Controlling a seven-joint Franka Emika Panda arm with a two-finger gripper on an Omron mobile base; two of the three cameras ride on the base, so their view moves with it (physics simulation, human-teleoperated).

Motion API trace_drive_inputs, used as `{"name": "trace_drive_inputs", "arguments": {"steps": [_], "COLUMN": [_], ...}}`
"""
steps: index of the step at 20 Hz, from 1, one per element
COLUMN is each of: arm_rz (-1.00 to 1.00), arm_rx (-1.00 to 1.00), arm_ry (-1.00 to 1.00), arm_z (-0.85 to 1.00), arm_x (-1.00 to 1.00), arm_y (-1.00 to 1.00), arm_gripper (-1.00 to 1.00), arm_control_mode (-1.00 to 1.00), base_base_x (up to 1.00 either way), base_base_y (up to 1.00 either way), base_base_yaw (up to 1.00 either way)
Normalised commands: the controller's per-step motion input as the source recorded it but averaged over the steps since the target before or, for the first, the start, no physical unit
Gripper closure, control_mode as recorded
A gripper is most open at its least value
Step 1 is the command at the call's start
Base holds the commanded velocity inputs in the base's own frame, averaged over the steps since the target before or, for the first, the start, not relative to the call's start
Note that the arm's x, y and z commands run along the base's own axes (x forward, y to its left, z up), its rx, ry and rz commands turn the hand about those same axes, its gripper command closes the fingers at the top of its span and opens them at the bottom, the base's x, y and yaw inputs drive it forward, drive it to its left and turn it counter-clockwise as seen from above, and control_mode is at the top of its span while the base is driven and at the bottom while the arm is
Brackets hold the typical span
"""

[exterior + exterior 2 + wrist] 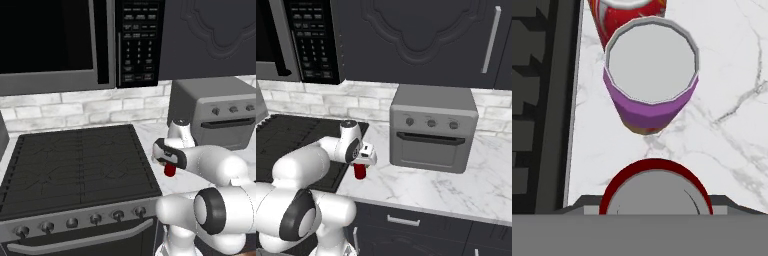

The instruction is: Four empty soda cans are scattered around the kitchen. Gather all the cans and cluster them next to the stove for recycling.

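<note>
Because the cans are to cluster beside the stove (75, 165), your pincer (170, 165) hangs over the marble worktop (456, 190) just right of it, clamped on a red can (360, 171). In the hand view a purple can (649, 95) and another red can (629, 12) stand just ahead. Mind those two, and the toaster oven (433, 132) further right.

Legible markings: none.
The microwave (75, 42) keypad (139, 42) labels are too blurred to read; red can (629, 12) print is indistinct.
</note>
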Motion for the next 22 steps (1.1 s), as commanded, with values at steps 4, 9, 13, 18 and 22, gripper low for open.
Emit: {"name": "trace_drive_inputs", "arguments": {"steps": [4, 9, 13, 18, 22], "arm_rz": [0.00, 0.00, 0.00, 0.00, 0.00], "arm_rx": [0.00, 0.00, 0.00, 0.00, 0.00], "arm_ry": [0.00, 0.00, 0.00, 0.00, 0.00], "arm_z": [-0.12, -0.16, -0.28, -0.16, 0.00], "arm_x": [0.14, 0.07, 0.00, 0.00, 0.00], "arm_y": [0.00, 0.00, 0.00, 0.00, 0.00], "arm_gripper": [1.00, 1.00, 1.00, 1.00, -1.00], "arm_control_mode": [-1.00, -1.00, -1.00, -1.00, -1.00], "base_base_x": [0.00, 0.00, 0.00, 0.00, 0.00], "base_base_y": [0.00, 0.00, 0.00, 0.00, 0.00], "base_base_yaw": [0.00, 0.00, 0.00, 0.00, 0.00]}}
